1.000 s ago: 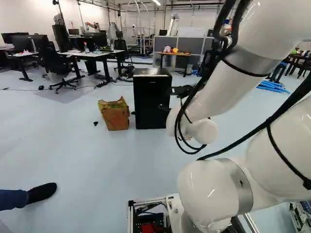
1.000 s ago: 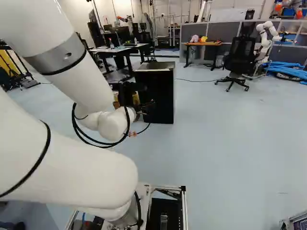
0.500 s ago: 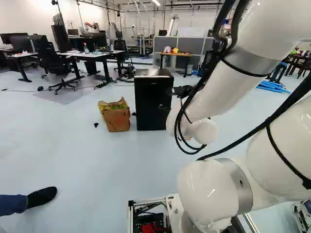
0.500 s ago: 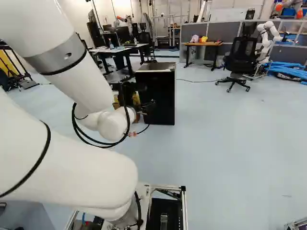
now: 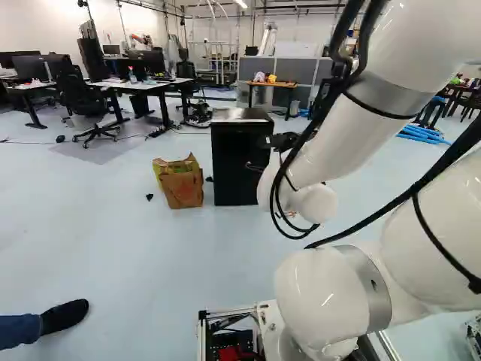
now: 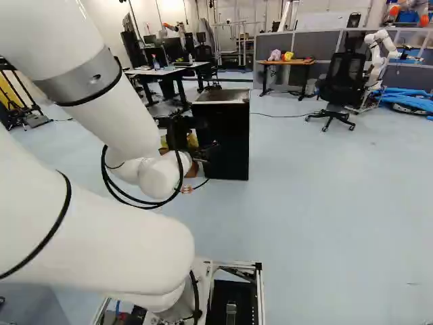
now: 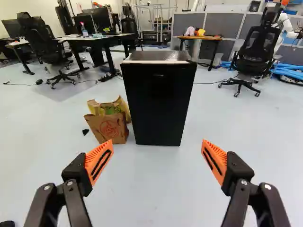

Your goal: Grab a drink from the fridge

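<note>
Fridge [image 7: 158, 99] stands closed on the floor [image 7: 156, 189], ahead of the gripper [image 7: 157, 142] and with a paper bag [image 7: 108, 130] beside it; no drink shows, so it is presumably inside. The gripper's fingers are spread wide with nothing between them, and the step in hand looks to be the approach. The next move likely calls for driving nearer, clear of the bag, then lining up with the door's edge to pull it open.

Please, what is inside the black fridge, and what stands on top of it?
The fridge is closed, hiding its inside; I cannot tell if drinks are there. On top, only its shiny surface shows.
</note>
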